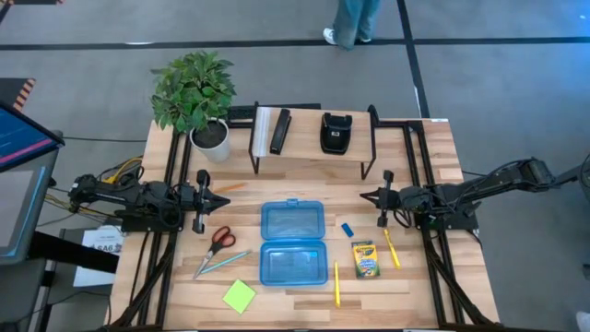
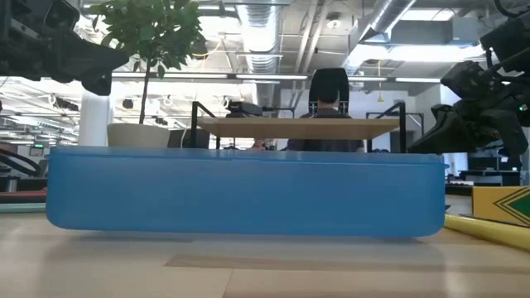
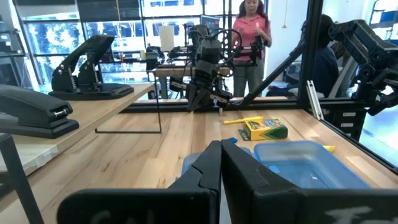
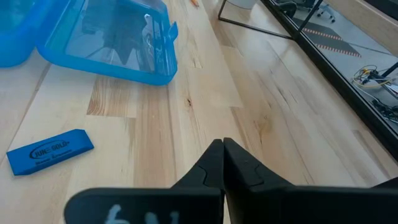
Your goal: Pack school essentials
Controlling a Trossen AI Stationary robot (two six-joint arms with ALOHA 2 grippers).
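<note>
An open blue plastic case point(image 1: 292, 243) lies flat mid-table, also seen as the blue case point(image 2: 244, 192). Left of it lie red-handled scissors point(image 1: 218, 242), a teal pencil point(image 1: 224, 263) and a lime-green sticky-note pad point(image 1: 239, 296). To its right are a small blue eraser point(image 1: 347, 229), the blue eraser point(image 4: 50, 150), a crayon box point(image 1: 365, 259), the crayon box point(image 3: 263, 129) and yellow pencils point(image 1: 392, 248), point(image 1: 336, 284). My left gripper point(image 1: 223, 197) is shut, hovering at the table's left. My right gripper point(image 1: 366, 195), the right gripper point(image 4: 222, 149), is shut at the right.
A black-legged wooden shelf point(image 1: 313, 146) at the far side carries a black stapler point(image 1: 279, 131) and a black hole punch point(image 1: 335, 132). A potted plant point(image 1: 197, 95) stands at the far left corner. An orange pencil point(image 1: 230, 187) lies near my left gripper. A person point(image 3: 250, 37) stands beyond the table.
</note>
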